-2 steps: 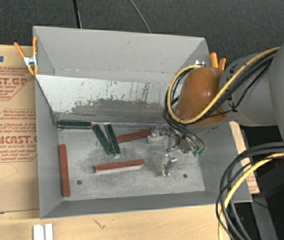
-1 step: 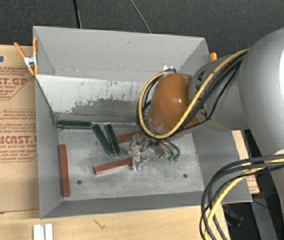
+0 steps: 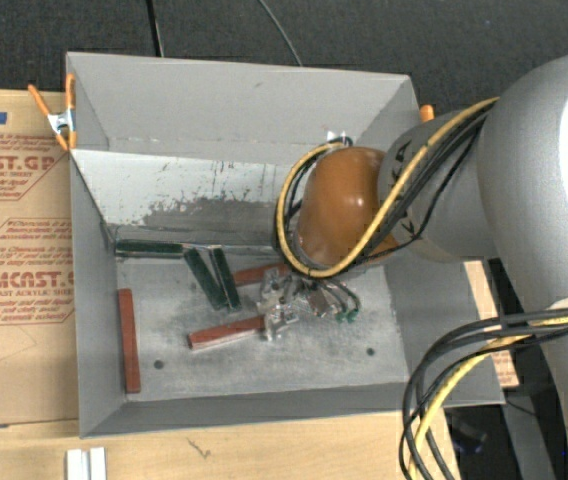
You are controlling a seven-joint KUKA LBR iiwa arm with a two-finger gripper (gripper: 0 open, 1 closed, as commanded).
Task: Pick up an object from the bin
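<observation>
Standing low at the right end of the flat red-brown bar [image 3: 222,337], the gripper [image 3: 276,313], its opening impossible to tell, seems at the grasping step; next comes a firm clamp and a straight lift.

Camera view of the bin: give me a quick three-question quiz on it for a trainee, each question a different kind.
1. True or false: the gripper is at the right end of the red-brown stick lying on the middle of the floor of the bin.
2. Pick one: the red-brown bar at the view's left lies A) along the left wall, B) across the middle of the floor, C) on top of the green sticks.
3. Fill in: the two tilted sticks just left of the gripper are dark ____.

Key: 1 true; 2 A; 3 green.
</observation>
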